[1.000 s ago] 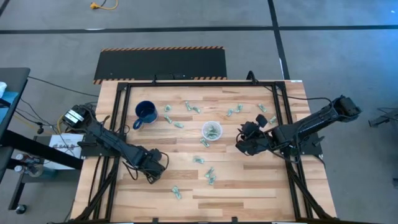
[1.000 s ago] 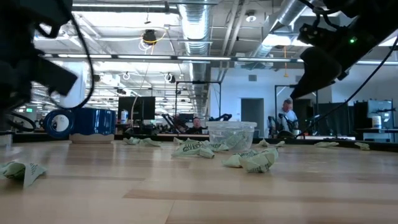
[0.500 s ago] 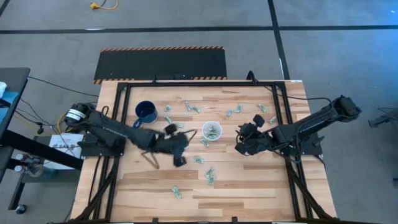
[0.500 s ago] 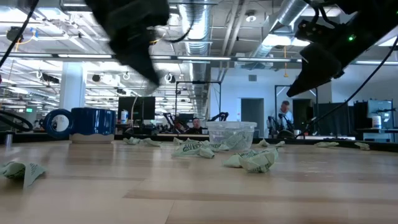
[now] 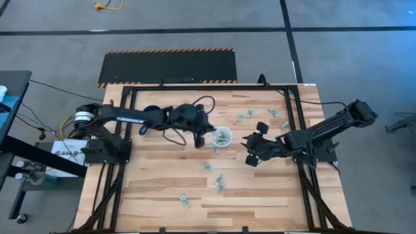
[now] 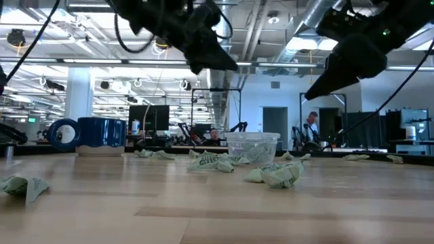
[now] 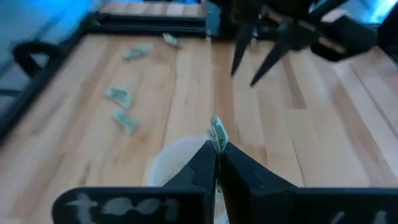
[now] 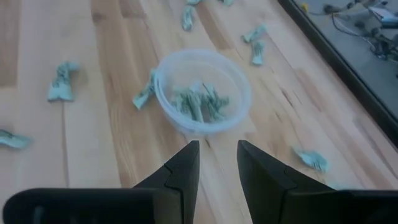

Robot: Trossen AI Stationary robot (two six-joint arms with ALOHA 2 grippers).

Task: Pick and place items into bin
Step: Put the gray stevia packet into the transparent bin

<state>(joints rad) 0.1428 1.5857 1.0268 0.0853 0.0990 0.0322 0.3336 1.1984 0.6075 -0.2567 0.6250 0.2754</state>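
Observation:
The bin, a small clear cup (image 5: 222, 137) (image 8: 202, 93), stands mid-table with several items inside. More pale green-and-white wrapped items lie around it on the wood (image 5: 221, 184) (image 6: 278, 174). My left gripper (image 5: 207, 136) (image 7: 216, 152) hangs just left of the cup and above its rim, shut on one item (image 7: 217, 133). To the right of the cup, my right gripper (image 5: 250, 151) (image 8: 217, 158) hangs open above the table. It points at the cup with nothing between its fingers. My left gripper pinches one wrapped item between its two fingertips. The item's free end (image 7: 216, 127) sticks out past the tips. The fingers slant down from the table's left side. The item is lifted clear, over the cup's near rim (image 7: 177, 155).
A dark blue mug (image 5: 151, 117) (image 6: 95, 134) stands at the far left, partly behind my left arm. Loose items lie along the far side (image 5: 244, 116) and toward the near edge (image 5: 184, 201). A black frame (image 5: 296, 123) borders the table.
My left gripper has risen from the table's near left and swung toward the far side and the right, ending beside the cup. Its wrist has rolled and tipped up on the way. My right gripper has turned a little in place.

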